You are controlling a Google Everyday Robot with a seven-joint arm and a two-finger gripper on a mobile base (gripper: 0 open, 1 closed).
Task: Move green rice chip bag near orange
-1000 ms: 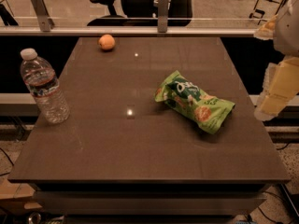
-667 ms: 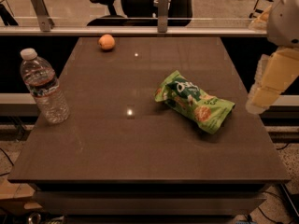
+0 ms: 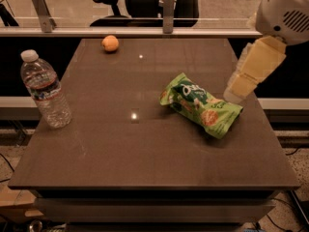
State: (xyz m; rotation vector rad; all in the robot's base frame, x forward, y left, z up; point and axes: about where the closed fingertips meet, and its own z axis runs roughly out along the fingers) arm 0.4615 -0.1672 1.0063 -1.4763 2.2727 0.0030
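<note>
The green rice chip bag lies flat on the dark table, right of the middle, with its long side running from upper left to lower right. The orange sits near the table's far edge, left of centre, well apart from the bag. My gripper hangs at the end of the cream arm that comes down from the upper right. It is above the table's right side, just beyond the bag's right end. It holds nothing that I can see.
A clear water bottle with a white cap stands upright near the table's left edge. A metal rail with posts runs behind the table, and an office chair stands beyond it.
The arm has swung left and inward from beyond the table's right edge, so the gripper end is now close to the bag. The bag, orange and bottle have not moved.
</note>
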